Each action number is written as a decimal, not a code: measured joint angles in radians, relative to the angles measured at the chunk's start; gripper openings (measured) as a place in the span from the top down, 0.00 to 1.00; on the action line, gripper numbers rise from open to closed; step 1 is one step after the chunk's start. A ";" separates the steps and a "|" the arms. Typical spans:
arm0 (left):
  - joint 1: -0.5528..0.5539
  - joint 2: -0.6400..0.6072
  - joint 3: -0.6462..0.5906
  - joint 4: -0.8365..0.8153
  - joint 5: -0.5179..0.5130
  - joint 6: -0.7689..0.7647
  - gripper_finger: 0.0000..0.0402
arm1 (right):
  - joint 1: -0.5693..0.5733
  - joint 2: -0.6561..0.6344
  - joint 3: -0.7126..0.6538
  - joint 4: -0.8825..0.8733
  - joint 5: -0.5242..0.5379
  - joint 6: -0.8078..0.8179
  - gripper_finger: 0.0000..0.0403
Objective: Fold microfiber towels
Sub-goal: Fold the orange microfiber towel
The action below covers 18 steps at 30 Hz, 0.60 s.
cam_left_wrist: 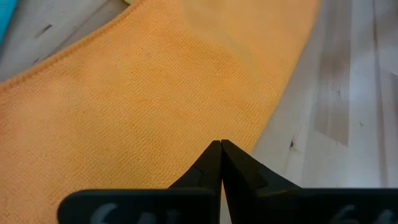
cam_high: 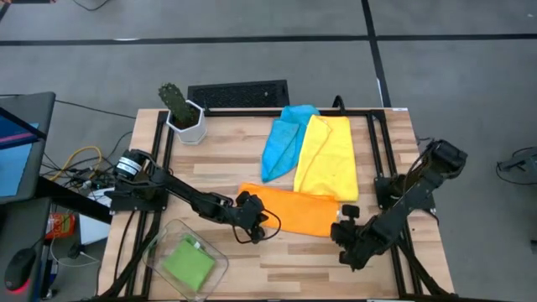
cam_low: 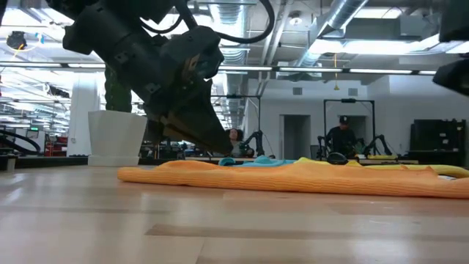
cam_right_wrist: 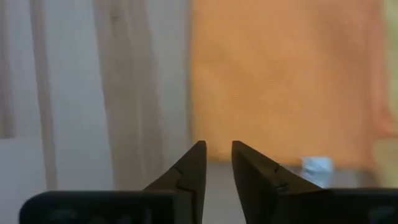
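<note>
Left arm reaches low across the worktop [cam_high: 252, 164]; its pincer [cam_left_wrist: 221, 144], fingers pressed shut, holds nothing at the orange towel's [cam_high: 294, 210] left end. That towel lies flat, long axis across the worktop's front. Right arm bends in from the right; its pincer [cam_right_wrist: 217, 146] stands slightly parted, empty, beside the towel's right end (white tag visible).

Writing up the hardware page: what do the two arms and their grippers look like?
Both arms are dark, near-black jointed links. The left arm has a silver, round-capped joint near its base and thin black cable looping beside the left gripper. The right gripper ends in two black, pointed, wedge-shaped fingers.
</note>
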 joint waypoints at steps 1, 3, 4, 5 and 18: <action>0.000 0.000 0.000 -0.001 0.000 0.000 1.00 | 0.003 0.023 0.000 0.011 0.000 -0.009 0.75; 0.000 0.000 0.000 -0.001 0.000 0.000 1.00 | 0.004 0.071 0.000 0.020 0.000 -0.018 0.75; 0.000 0.000 0.000 -0.001 0.000 0.001 1.00 | 0.001 0.093 0.000 0.023 -0.001 -0.018 0.75; 0.000 0.000 0.000 -0.001 0.001 0.001 1.00 | -0.001 0.113 0.000 0.023 -0.001 -0.012 0.75; 0.000 0.000 0.000 -0.002 0.000 0.006 1.00 | 0.005 -0.015 0.048 -0.035 0.043 0.002 0.75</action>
